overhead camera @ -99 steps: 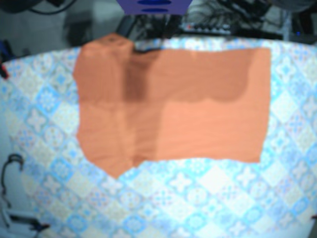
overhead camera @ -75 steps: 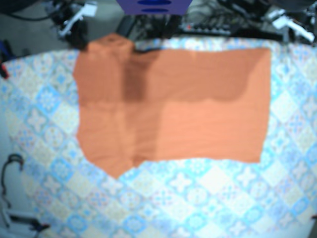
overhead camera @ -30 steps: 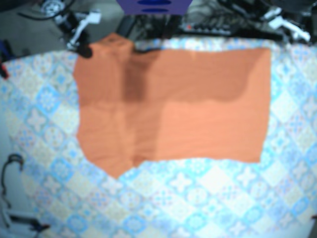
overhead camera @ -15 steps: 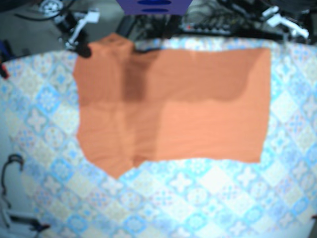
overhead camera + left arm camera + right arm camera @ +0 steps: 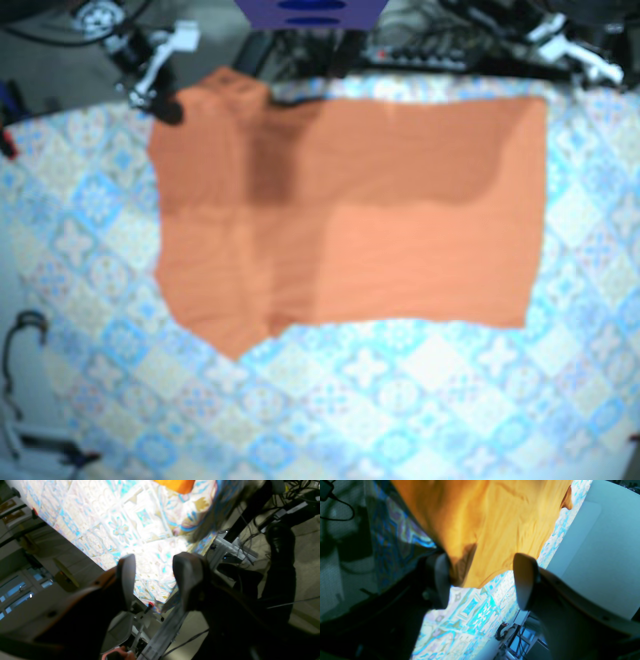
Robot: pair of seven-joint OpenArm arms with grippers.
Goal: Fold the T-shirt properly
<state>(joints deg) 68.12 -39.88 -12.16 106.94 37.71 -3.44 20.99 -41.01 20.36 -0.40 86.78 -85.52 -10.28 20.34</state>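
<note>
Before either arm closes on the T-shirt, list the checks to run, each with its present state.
1. The right gripper is open: ok.
2. The T-shirt edge sits between the right gripper's jaws: ok; a corner reaches into the gap in the right wrist view.
3. The left gripper is open: ok.
4. The left gripper is at its T-shirt corner: not ok; only tablecloth shows between its jaws, and the corner is well ahead of it.
5. The right gripper is low enough to pinch the cloth: cannot tell.
6. The T-shirt lies flat, with no stray folds: cannot tell; the base view is blurred.
</note>
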